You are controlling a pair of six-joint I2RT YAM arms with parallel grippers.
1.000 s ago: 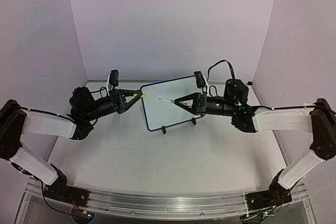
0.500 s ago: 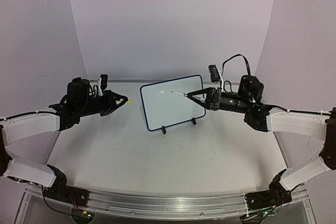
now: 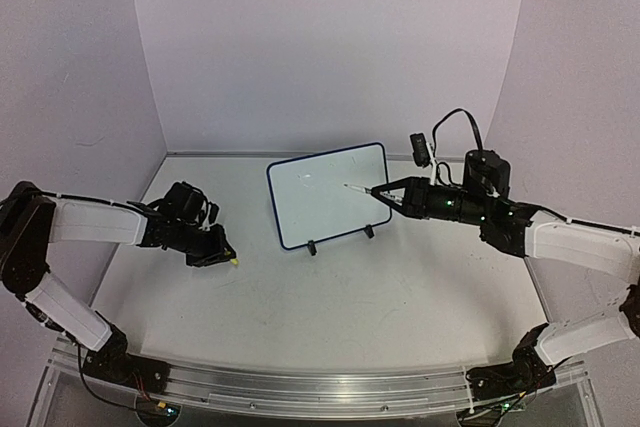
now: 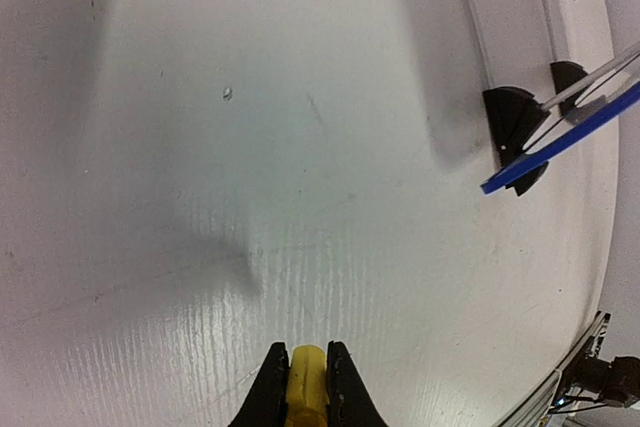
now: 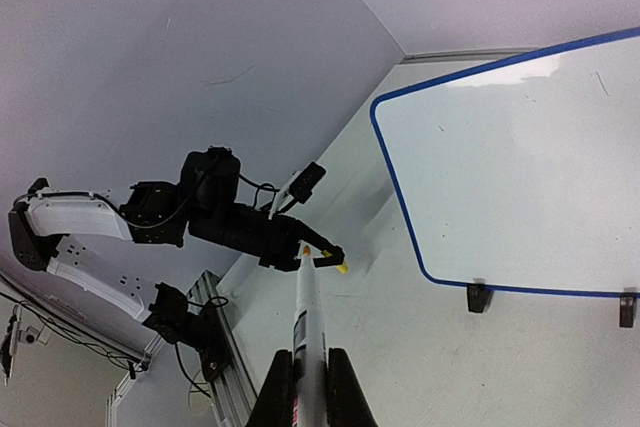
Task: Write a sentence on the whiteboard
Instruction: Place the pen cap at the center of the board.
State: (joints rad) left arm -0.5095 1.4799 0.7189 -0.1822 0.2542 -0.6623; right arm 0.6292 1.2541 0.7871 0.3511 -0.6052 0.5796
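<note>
Nearest me, the left gripper [image 3: 222, 253] sits low over the white table [image 3: 350, 312], well to the left of the board. Its fingers are pinched on a small yellow marker cap [image 3: 233, 261]. The left wrist view shows the cap [image 4: 307, 385] squeezed between the two dark fingers with the tabletop close beneath. I cannot tell whether the cap touches the table.

Further back, about mid-table, the whiteboard [image 3: 325, 197] stands upright. It leans back a little on two black clip feet [image 3: 312, 247] and a wire stand [image 4: 500, 7], with its thin blue rim turned slightly toward the right. Only a few faint strokes [image 5: 598, 82] show on its white face, too slight to read as words.

To the right of the board, the right gripper [image 3: 378, 191] reaches in from the side, clamped on a slim white marker [image 3: 358, 187]. From above, the marker's tip lies over the board's right half. In the right wrist view the marker [image 5: 307, 317] points past the board's left edge, apart from it.
</note>
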